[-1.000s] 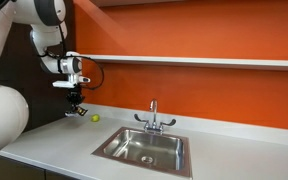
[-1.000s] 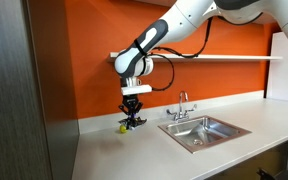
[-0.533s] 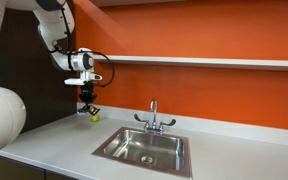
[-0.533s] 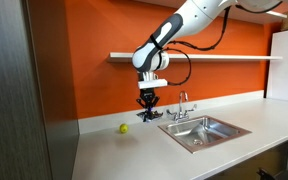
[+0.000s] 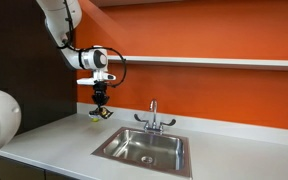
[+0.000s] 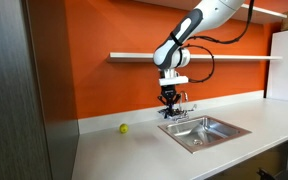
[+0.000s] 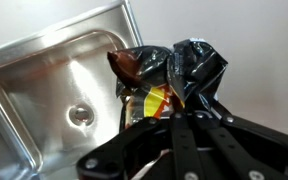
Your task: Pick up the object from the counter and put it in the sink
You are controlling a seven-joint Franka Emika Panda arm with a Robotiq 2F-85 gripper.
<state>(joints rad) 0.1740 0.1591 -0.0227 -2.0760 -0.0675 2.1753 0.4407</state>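
My gripper [image 5: 101, 106] hangs in the air, shut on the object [image 5: 102, 113], a dark crumpled item with yellow patches. It also shows in an exterior view [image 6: 169, 103] and in the wrist view [image 7: 164, 80], pinched between my fingers [image 7: 184, 135]. In an exterior view the gripper [image 6: 169, 98] is above the back edge of the sink [image 6: 199, 131]. In the wrist view the steel basin [image 7: 54, 95] with its drain lies below and beside the object. The sink [image 5: 144, 148] is set in the light-grey counter [image 5: 44, 150].
A small yellow-green ball [image 6: 123, 127] lies on the counter near the orange wall. A chrome two-handled faucet [image 5: 153, 118] stands behind the basin. A white shelf [image 5: 204, 62] runs along the wall above.
My gripper has carried the object slightly up and sideways along the counter to the sink's edge. The ball stayed in place.
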